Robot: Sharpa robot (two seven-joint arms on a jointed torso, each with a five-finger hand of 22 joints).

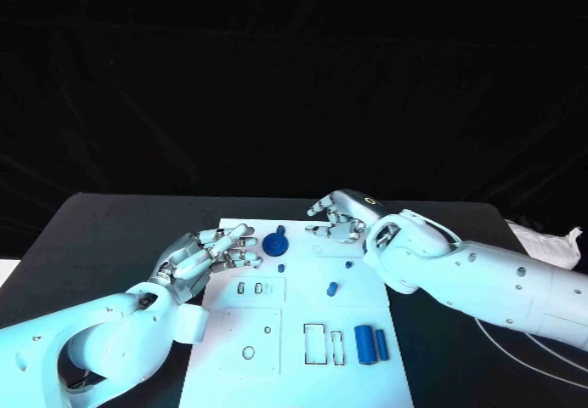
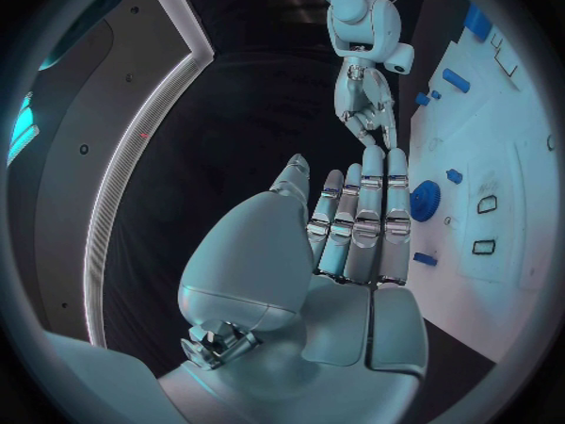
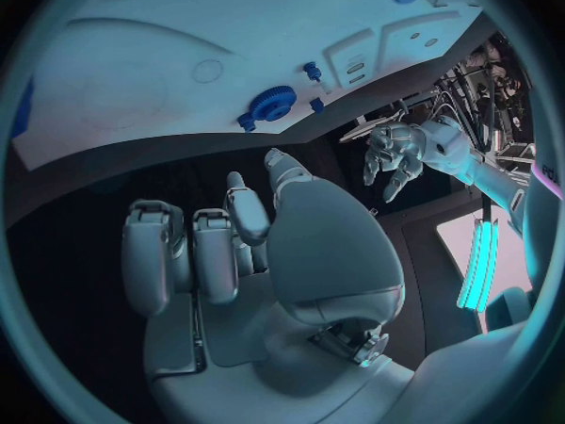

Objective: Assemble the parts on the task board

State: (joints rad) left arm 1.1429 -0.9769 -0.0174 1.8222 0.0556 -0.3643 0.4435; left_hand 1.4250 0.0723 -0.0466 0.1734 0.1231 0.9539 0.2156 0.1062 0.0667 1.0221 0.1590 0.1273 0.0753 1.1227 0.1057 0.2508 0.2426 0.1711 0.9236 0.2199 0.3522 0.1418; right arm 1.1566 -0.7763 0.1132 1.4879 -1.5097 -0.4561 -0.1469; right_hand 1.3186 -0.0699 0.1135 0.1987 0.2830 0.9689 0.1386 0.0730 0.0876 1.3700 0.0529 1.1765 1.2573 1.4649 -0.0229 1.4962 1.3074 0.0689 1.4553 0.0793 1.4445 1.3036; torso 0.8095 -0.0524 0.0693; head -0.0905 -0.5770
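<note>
**A:** Which hand do you send?

**B:** Your left hand (image 1: pixel 202 257): its fingers (image 1: pixel 227 246) are spread, holding nothing, just beside the blue gear (image 1: pixel 276 245) near the task board's (image 1: pixel 294 357) far edge. Your right hand (image 1: pixel 341 214) hovers near that edge, fingers loosely curled, also free.

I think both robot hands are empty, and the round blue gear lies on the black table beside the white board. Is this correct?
Not quite. The round blue gear lies on the white task board itself, near its far end, not on the black table; the head view shows it. The left robot hand and right robot hand indeed hold nothing.
</note>
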